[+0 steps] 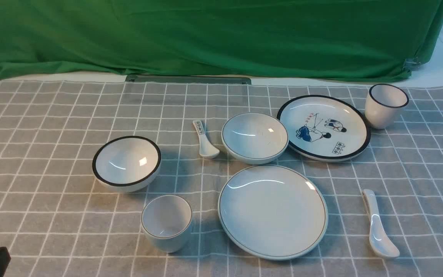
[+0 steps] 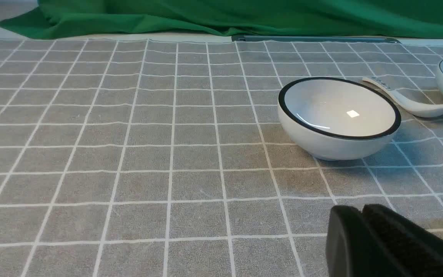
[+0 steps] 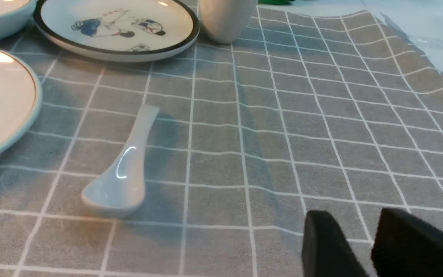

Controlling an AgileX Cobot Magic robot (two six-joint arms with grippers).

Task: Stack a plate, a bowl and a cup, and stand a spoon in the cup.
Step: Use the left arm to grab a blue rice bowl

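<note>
- nothing's stacked yet, so we reckon the bowl (image 1: 255, 137) goes onto the plate (image 1: 272, 211) first; it sits just behind the plate, on the far side from us
- right gripper (image 3: 354, 222) is empty, fingers spread; the bowl looks to lie ahead and off to its left, so we'd call this the nearer arm
- left gripper (image 2: 361, 212) is pressed together on nothing, low at the near left corner; the cup (image 1: 166, 222) is its closer neighbour

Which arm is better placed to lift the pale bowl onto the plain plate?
Probably right: the bowl and plate lie right of centre and the right tool is open, while the left tool is shut at the far left.
</note>
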